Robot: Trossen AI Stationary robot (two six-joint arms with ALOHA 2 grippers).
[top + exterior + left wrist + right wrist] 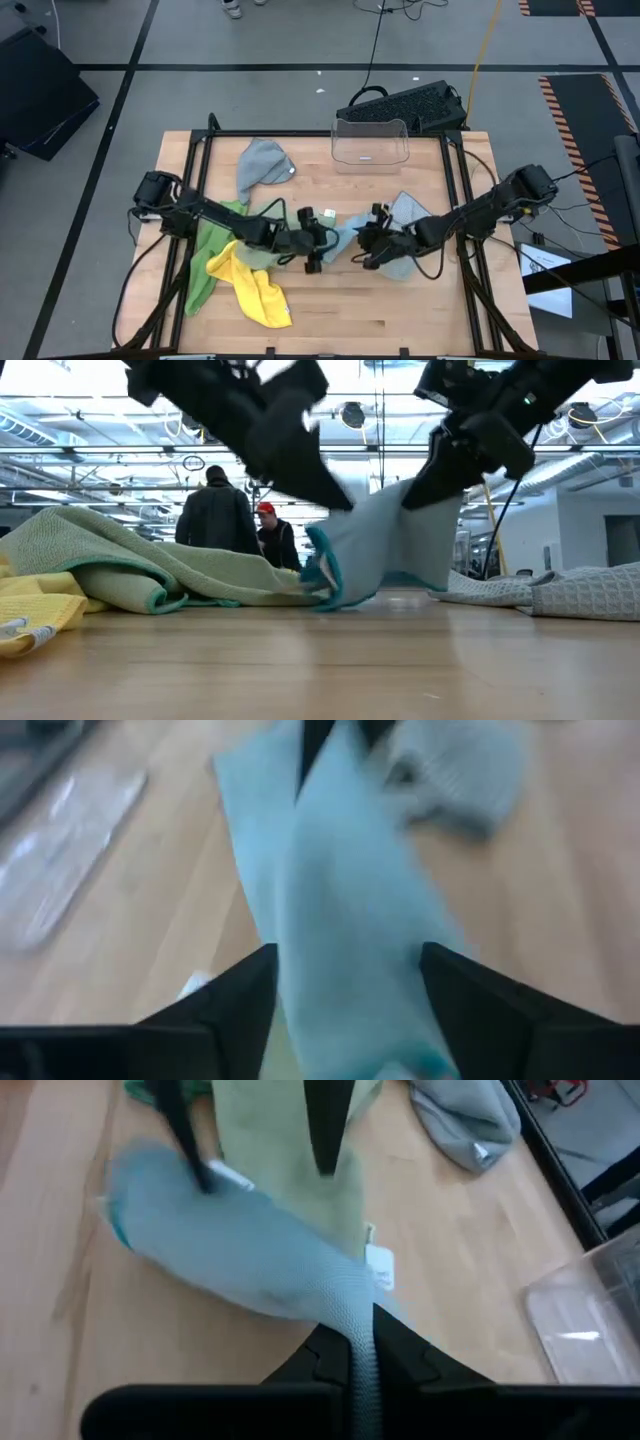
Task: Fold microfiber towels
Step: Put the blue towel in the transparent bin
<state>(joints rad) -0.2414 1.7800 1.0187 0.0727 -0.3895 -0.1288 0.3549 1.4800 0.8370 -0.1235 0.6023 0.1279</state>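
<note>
Table (pixel 320 300) of pale wood with a black frame carries everything. Sage green towel (pixel 213 240) lies spread at the left side under the left arm, one edge overlapped by the yellow towel (pixel 255 290), which trails toward the front edge. A strip of bright green towel (pixel 197 285) shows along the left beside them. One grey towel (pixel 262 165) sits bunched toward the back left; the other grey towel (pixel 412 212) lies partly under the right arm. Clear plastic bin (pixel 371 141) stands at the back centre, a black box with a handle on the floor behind it.

Light blue towel (pixel 345 235) at mid-table, between the two grippers. In the low view it is lifted at one side, draped down to the wood, with a teal-edged fold (pixel 325 575) resting on the surface.

Right gripper (pixel 360 1350): fingers pressed together, clamped on a pinched edge of the light blue towel, which fans out ahead of them across the wood.

Left gripper (pixel 345 985): fingers well apart, the light blue towel running between them; whether either pad touches the cloth, cannot tell. Nothing gripped.

Two people (pixel 235 520) stand in the room beyond the table, seen in the low view.
</note>
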